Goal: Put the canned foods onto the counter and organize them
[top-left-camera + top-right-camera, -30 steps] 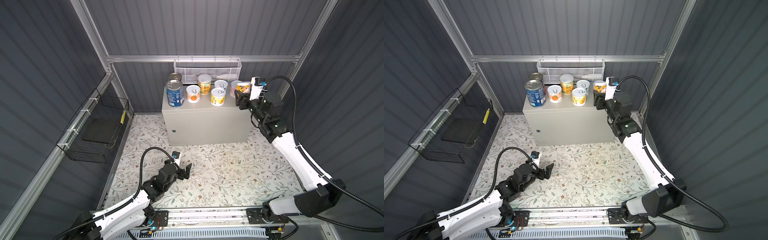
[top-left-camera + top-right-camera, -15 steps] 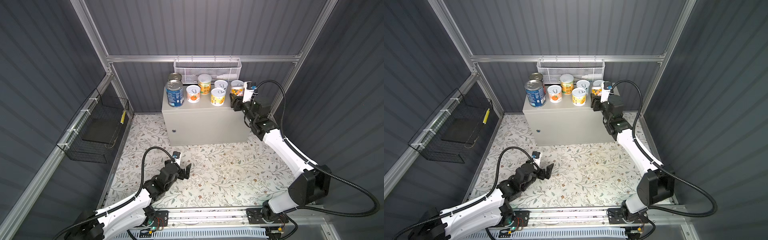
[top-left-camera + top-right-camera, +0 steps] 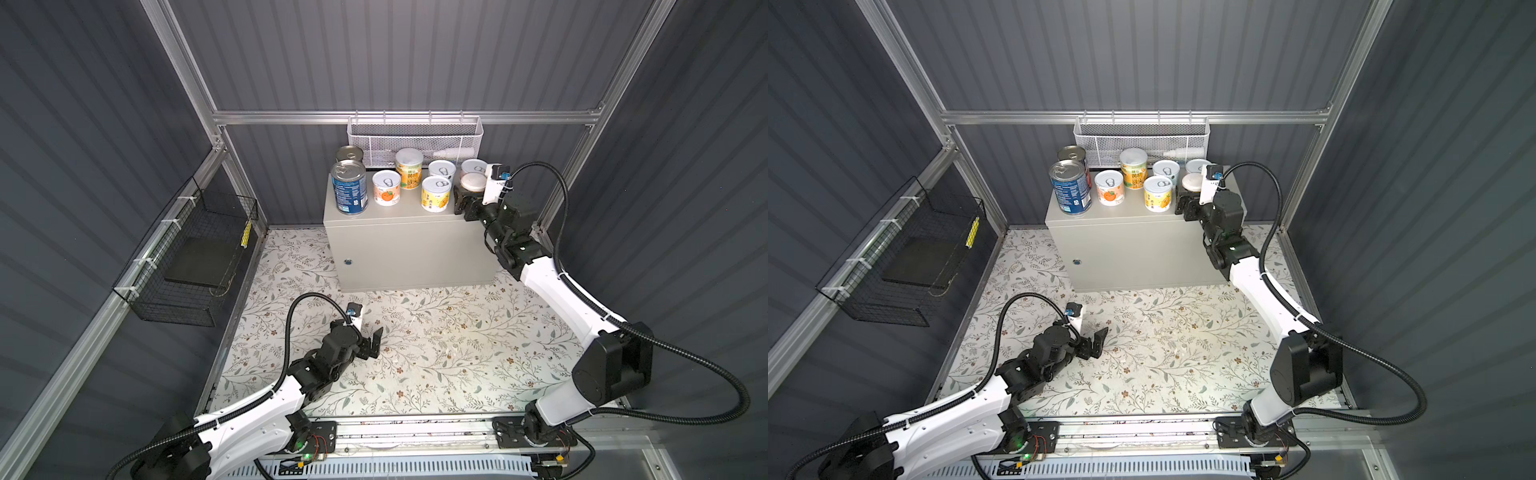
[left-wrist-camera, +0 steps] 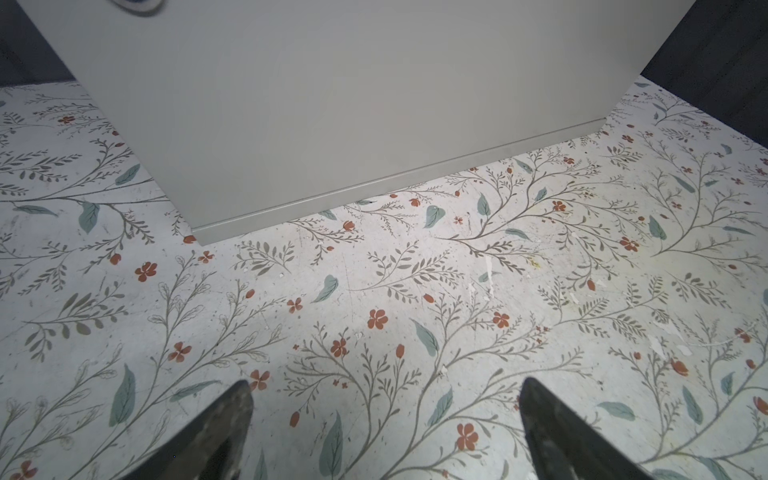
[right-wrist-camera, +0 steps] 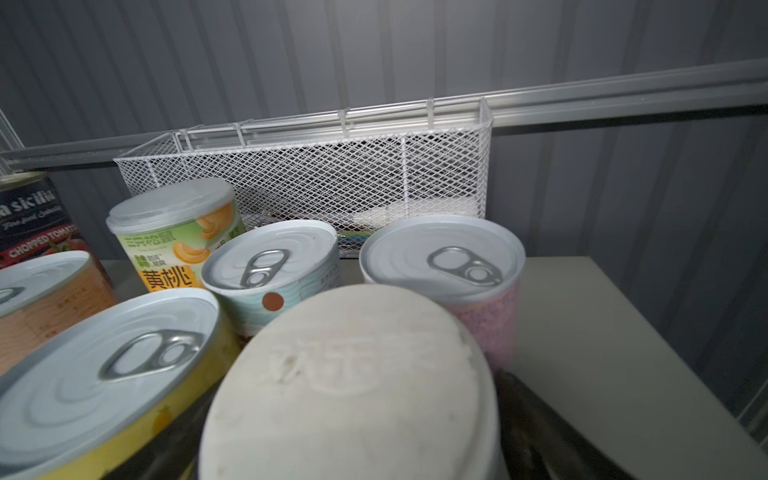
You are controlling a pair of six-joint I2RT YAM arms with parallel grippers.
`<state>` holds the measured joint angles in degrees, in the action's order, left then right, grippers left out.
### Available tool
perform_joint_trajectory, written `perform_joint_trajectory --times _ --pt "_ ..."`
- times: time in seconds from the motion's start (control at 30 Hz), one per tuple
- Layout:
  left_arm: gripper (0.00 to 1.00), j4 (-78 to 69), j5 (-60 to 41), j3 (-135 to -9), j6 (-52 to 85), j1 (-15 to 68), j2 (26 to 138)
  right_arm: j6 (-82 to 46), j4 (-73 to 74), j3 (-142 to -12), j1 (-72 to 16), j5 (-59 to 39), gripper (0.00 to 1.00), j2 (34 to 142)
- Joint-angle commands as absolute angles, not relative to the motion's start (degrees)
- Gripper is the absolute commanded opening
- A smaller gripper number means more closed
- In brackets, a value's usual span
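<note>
Cream-lidded can (image 3: 472,181) now lower on counter (image 3: 407,249) between right gripper (image 3: 471,195) jaws, grip unclear; left gripper (image 4: 384,384) agape.

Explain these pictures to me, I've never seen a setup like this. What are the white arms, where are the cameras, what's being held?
Two white robot arms with pincer grippers. Two pictures look down from overhead, nearly identical; the other two come from a camera on each wrist. Eight food cans stand on the beige cabinet. The right gripper straddles the plain-lidded can at the front right; whether it grips is unclear. The left gripper hangs open and empty over the flowered floor.
</note>
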<state>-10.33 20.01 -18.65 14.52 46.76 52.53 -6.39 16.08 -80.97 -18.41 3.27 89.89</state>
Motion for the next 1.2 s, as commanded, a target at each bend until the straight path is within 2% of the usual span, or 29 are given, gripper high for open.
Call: perform_joint_trajectory --times 0.0,0.33,0.5,0.73,0.87,0.93,1.07,1.17 --pt "1.00 -10.38 21.22 -20.91 13.80 46.49 53.23 -7.45 15.38 -79.75 -18.27 2.66 0.99 88.13" --pt "1.00 -8.92 22.07 -21.71 13.97 46.49 53.36 -4.09 9.21 -74.15 -18.43 4.90 0.99 75.42" --pt "1.00 -8.30 23.58 -21.74 14.32 46.49 52.98 -2.79 6.79 -65.14 -18.15 10.78 0.99 65.37" --pt "1.00 -8.18 25.92 -21.76 15.17 46.49 54.27 -0.12 6.40 -44.96 -16.22 22.73 0.99 47.96" --pt "1.00 -9.00 27.28 -21.18 14.52 46.49 53.60 -7.18 14.99 -29.52 -12.23 29.67 0.99 38.99" --pt "1.00 -11.09 29.76 -19.87 14.10 46.49 52.64 -7.88 22.57 -23.18 -10.18 28.42 0.99 37.16" --pt "1.00 -11.82 34.48 -19.67 12.30 45.99 52.29 -5.14 31.03 -16.57 -9.94 35.08 0.99 41.18" --pt "1.00 -10.09 41.74 -21.36 10.79 45.73 51.49 -5.43 39.03 -11.89 -9.05 39.10 0.99 45.07"
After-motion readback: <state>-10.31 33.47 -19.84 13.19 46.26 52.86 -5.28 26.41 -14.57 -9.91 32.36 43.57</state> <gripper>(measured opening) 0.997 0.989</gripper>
